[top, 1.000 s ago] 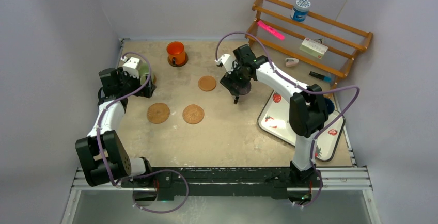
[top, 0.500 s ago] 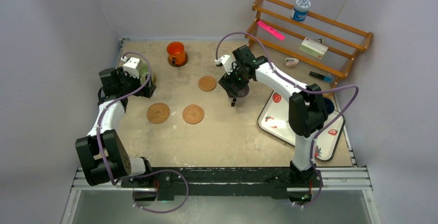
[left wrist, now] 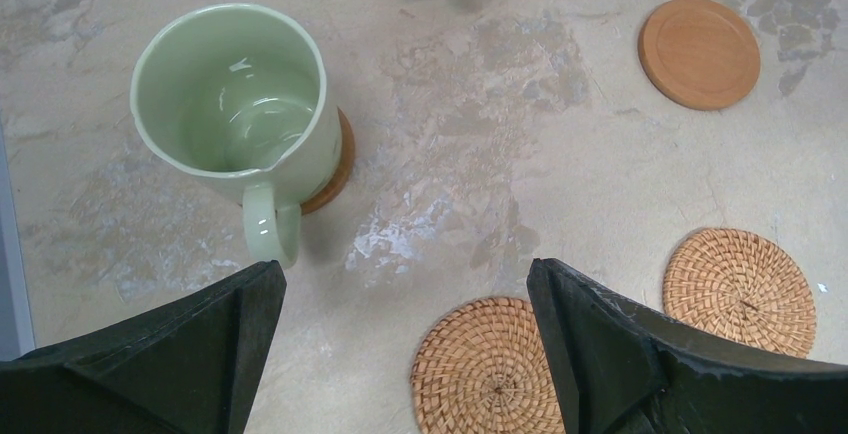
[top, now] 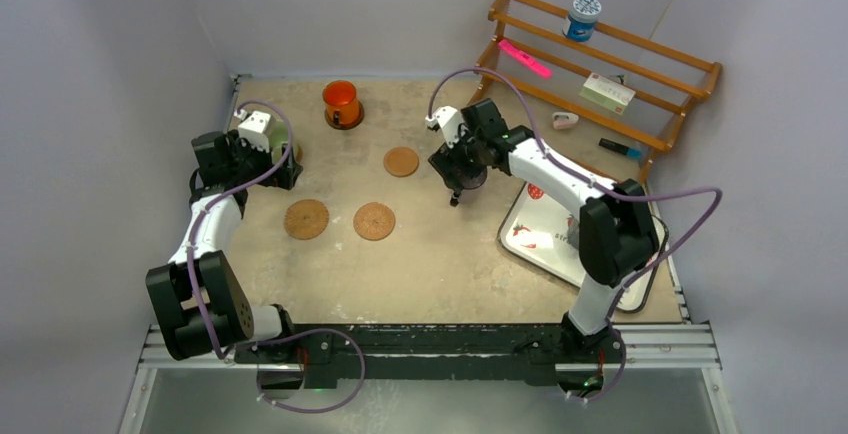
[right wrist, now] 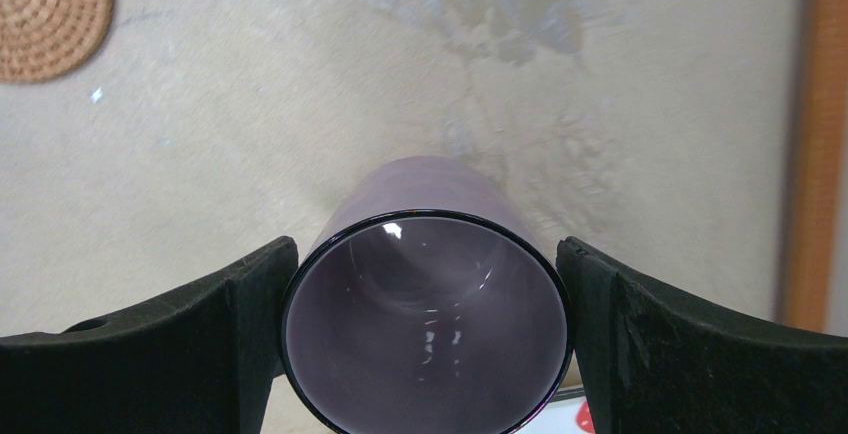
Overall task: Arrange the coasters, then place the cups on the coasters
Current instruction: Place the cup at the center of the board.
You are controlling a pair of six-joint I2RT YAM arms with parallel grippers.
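My right gripper (top: pixel 458 172) (right wrist: pixel 425 246) is wide open around the translucent purple cup (right wrist: pixel 425 299), one finger on each side of its rim, above bare table right of centre. My left gripper (left wrist: pixel 405 284) (top: pixel 270 159) hangs open with nothing between its fingers at the far left. Just beyond it the pale green cup (left wrist: pixel 235 104) stands on a brown coaster (left wrist: pixel 335 169). An orange cup (top: pixel 340 102) sits on a dark coaster (top: pixel 345 122) at the back. A smooth wooden coaster (top: pixel 401 161) (left wrist: pixel 699 52) and two woven ones (top: pixel 306 219) (top: pixel 374 221) lie bare in the middle.
A white strawberry-print tray (top: pixel 540 239) lies at the right, partly under the right arm. A wooden rack (top: pixel 640 59) stands at the back right with a blue-and-white tub (top: pixel 581 16) and a pink item (top: pixel 525 57).
The right gripper has shifted slightly toward the near side with the purple cup, and its elbow has swung right. The left arm has not moved.
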